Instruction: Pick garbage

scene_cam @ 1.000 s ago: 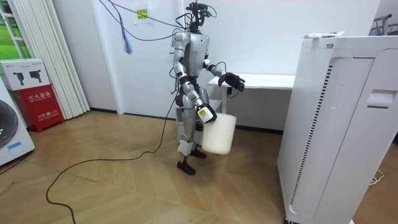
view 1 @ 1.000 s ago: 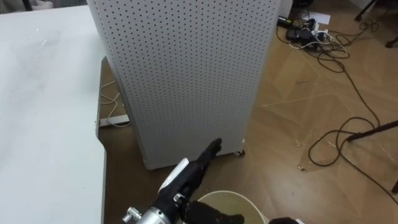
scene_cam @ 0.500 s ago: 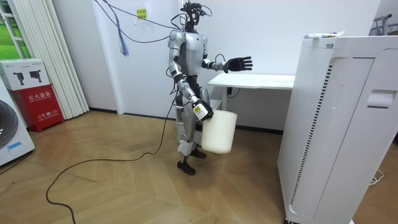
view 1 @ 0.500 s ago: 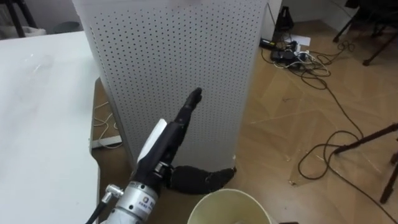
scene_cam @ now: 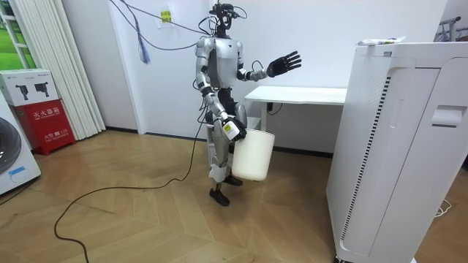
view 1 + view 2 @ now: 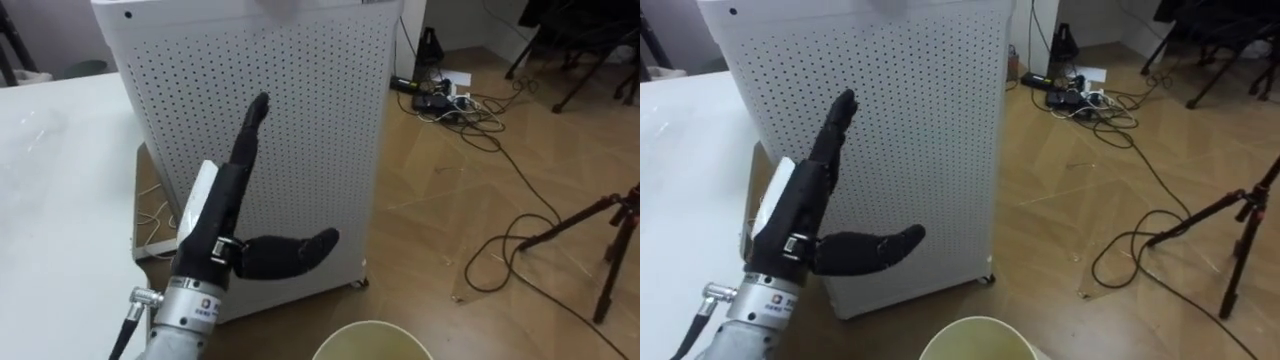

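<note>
My left hand (image 6: 225, 215) is raised in front of me, open, fingers straight and pointing up, thumb out to the right; it holds nothing. In the room view this left hand (image 5: 284, 64) is lifted at shoulder height above the white table. A white bucket (image 5: 252, 155) hangs at my side with my right hand (image 5: 232, 131) curled on its rim; the bucket's rim (image 6: 375, 335) shows at the bottom edge. Something pale and crumpled (image 5: 380, 42) lies on top of the tall white perforated cabinet (image 6: 300, 120).
I stand between the white table (image 6: 50, 200) on my left and the perforated cabinet (image 5: 387, 146) ahead. Black cables (image 6: 520, 250), a power strip (image 6: 440, 90) and a tripod leg (image 6: 600, 230) lie on the wooden floor to the right.
My left hand has risen from beside the bucket's rim to well above it, fingers now straight and upright. The whole eye view has also shifted, so the cabinet's top edge shows.
</note>
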